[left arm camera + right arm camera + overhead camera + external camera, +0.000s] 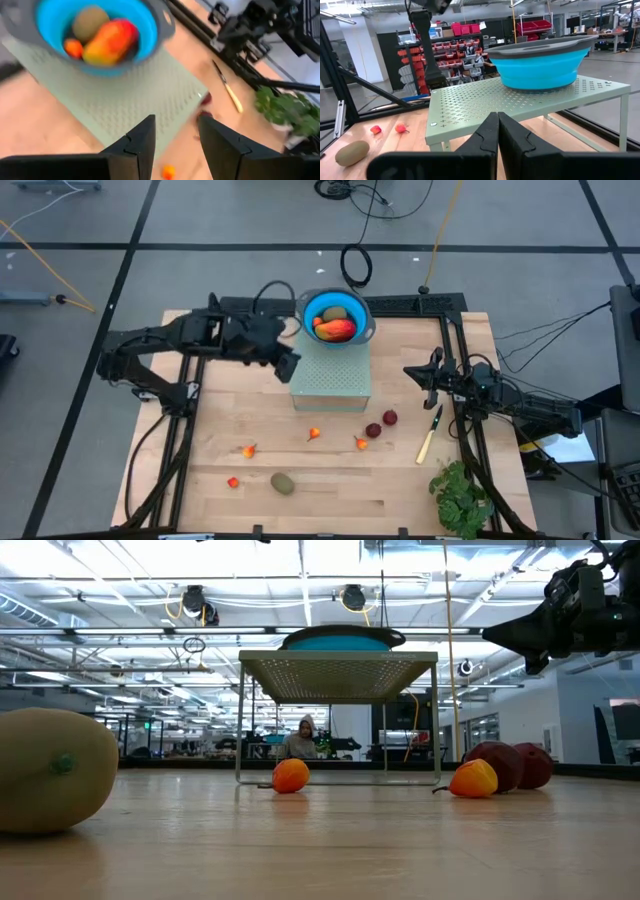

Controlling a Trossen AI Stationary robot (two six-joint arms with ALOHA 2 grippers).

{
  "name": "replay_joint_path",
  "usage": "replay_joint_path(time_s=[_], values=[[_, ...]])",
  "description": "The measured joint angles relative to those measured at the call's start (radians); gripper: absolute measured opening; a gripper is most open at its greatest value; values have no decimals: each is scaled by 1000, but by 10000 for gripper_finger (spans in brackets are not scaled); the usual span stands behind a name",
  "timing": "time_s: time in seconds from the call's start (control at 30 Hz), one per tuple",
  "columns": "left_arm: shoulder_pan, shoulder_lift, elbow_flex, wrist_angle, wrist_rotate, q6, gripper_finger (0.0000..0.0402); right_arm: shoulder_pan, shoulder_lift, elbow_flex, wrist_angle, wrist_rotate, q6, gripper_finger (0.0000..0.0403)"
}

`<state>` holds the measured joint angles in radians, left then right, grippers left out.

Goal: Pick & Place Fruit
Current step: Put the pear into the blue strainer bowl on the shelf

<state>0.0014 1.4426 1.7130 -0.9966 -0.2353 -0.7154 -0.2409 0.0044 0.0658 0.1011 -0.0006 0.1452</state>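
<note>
Nearest the table's front edge lies the brownish-green oval fruit [283, 482], light, hard and smooth-looking, so probably best pinched across its middle. Farther back the left gripper [287, 366] hangs narrowed and empty beside the blue bowl [309, 306]; the right gripper [428, 377] waits pinched together.

No text, label, brand, number or sign can be read anywhere — not on the blue bowl [335, 317], not on the perforated green stand [332, 370] beneath it, and not on the red storage bins [465, 31] on the shelving behind that stand — too small to make out.
</note>
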Motion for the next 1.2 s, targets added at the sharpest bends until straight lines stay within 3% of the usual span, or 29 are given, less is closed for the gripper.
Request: replay_joint_path(time_s=[0.37, 0.7, 1.07, 1.2], values=[[-203, 0, -2, -112, 35, -263, 147, 0, 0, 0, 0, 0, 0, 0], [-359, 0, -2, -116, 19, -483, 147, 0, 0, 0, 0, 0, 0, 0], [-431, 32, -3, -139, -13, -570, 147, 0, 0, 0, -1, 0, -1, 0], [-445, 76, -3, -224, -9, -577, 147, 0, 0, 0, -8, 0, -7, 0]])
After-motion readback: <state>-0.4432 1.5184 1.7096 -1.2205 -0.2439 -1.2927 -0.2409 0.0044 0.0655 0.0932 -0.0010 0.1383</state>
